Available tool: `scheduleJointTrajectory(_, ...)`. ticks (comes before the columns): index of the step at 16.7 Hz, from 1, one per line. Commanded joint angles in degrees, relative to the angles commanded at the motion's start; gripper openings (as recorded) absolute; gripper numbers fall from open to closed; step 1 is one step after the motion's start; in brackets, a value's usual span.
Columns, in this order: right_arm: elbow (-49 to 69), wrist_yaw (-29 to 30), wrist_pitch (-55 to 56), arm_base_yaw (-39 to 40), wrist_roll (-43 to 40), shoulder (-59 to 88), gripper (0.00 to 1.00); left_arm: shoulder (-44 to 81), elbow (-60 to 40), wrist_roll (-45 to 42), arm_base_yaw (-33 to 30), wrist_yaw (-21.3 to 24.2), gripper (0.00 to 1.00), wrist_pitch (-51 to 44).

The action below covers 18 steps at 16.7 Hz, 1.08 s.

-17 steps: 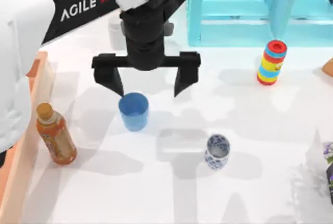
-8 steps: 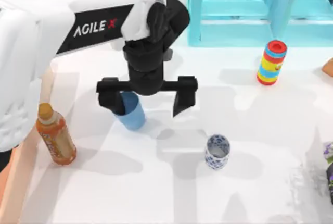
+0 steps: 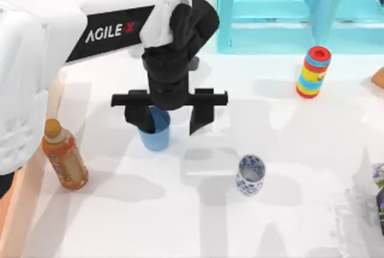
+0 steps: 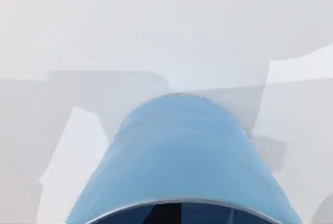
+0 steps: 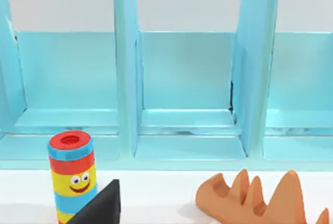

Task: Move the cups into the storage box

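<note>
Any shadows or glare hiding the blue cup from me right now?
Top view: no glare; the left claw itself covers part of the blue cup, and soft arm shadows fall on the table. Left wrist view: the cup looms close, evenly lit, cropped at the frame edge.

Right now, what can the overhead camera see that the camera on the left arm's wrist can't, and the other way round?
Seen from above: the left gripper open around the blue cup, the patterned white cup, an orange bottle, the striped cylinder and the turquoise furniture. Seen from the left wrist: the blue cup's side wall from very near. Shared: the blue cup and the white table.
</note>
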State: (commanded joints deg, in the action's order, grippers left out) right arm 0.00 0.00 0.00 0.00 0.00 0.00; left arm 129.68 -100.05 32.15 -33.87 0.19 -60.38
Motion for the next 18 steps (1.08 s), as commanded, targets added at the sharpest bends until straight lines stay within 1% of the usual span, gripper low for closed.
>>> scheduleJointTrajectory(6, 0.00, 0.00, 0.00, 0.00, 0.00, 0.00, 1.00, 0.00, 0.00, 0.00, 0.00, 0.00, 0.02, 0.00)
scheduleJointTrajectory(7, 0.00, 0.00, 0.00, 0.00, 0.00, 0.00, 1.00, 0.00, 0.00, 0.00, 0.00, 0.00, 0.00, 0.00)
scheduleJointTrajectory(15, 0.00, 0.00, 0.00, 0.00, 0.00, 0.00, 1.00, -0.10, 0.01, -0.06, 0.05, -0.02, 0.00, -0.01)
scheduleJointTrajectory(18, 0.00, 0.00, 0.00, 0.00, 0.00, 0.00, 1.00, -2.30, -0.22, -1.83, 2.21, -0.08, 0.00, -2.35)
